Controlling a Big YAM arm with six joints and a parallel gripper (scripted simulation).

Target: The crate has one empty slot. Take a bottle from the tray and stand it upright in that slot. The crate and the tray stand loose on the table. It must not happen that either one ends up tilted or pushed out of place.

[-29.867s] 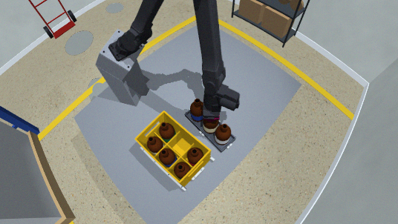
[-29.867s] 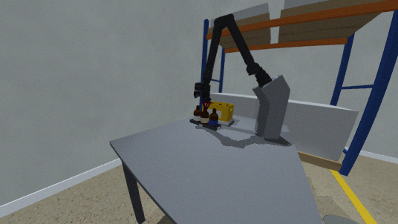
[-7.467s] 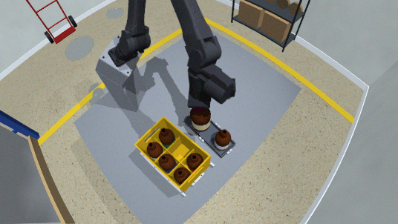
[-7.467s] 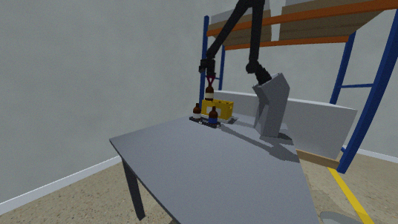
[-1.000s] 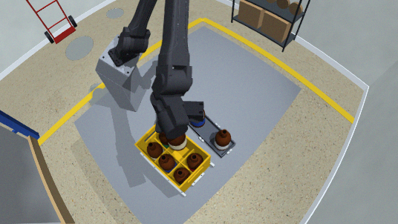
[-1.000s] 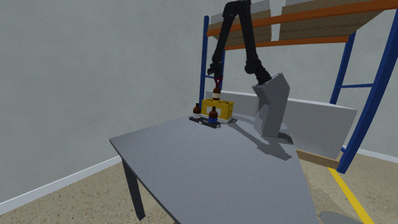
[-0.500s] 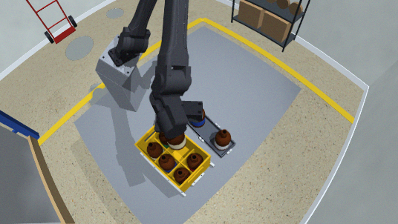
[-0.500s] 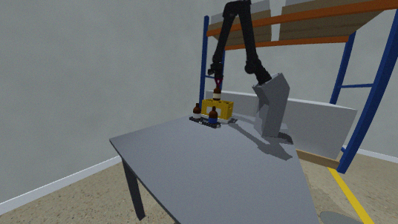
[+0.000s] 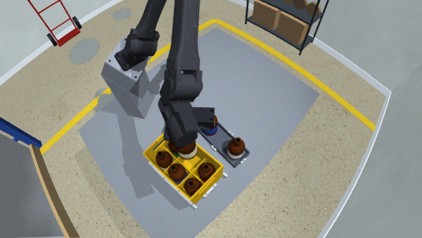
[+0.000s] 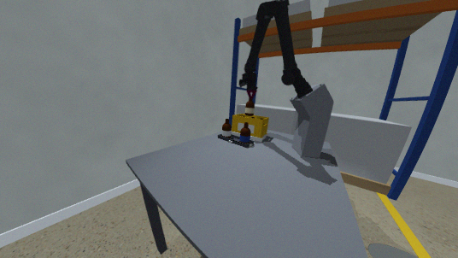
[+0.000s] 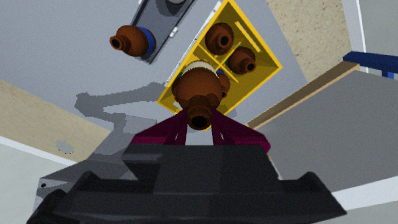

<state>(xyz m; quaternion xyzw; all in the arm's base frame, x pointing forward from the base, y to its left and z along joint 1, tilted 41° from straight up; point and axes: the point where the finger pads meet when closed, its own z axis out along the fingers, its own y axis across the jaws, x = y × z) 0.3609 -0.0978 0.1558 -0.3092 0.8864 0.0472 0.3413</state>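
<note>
My gripper (image 11: 199, 111) is shut on the neck of a brown bottle with a white band (image 11: 198, 87), which hangs upright above the yellow crate (image 11: 222, 62). In the top view the bottle (image 9: 186, 150) is over the middle of the crate's (image 9: 184, 165) side nearest the tray. In the exterior view the bottle (image 10: 249, 108) is just above the crate's (image 10: 250, 125) rim. Several brown bottles (image 9: 177, 171) stand in the crate's other slots. The dark tray (image 9: 225, 143) beside the crate holds two bottles, one with a white band (image 9: 236, 147) and one with a blue band (image 9: 210, 127), partly hidden by the arm.
The grey arm pedestal (image 9: 124, 84) stands on the table behind the crate. A low grey wall (image 10: 363, 141) runs along the table's far edge. The table's edges are close to the crate and tray in the exterior view.
</note>
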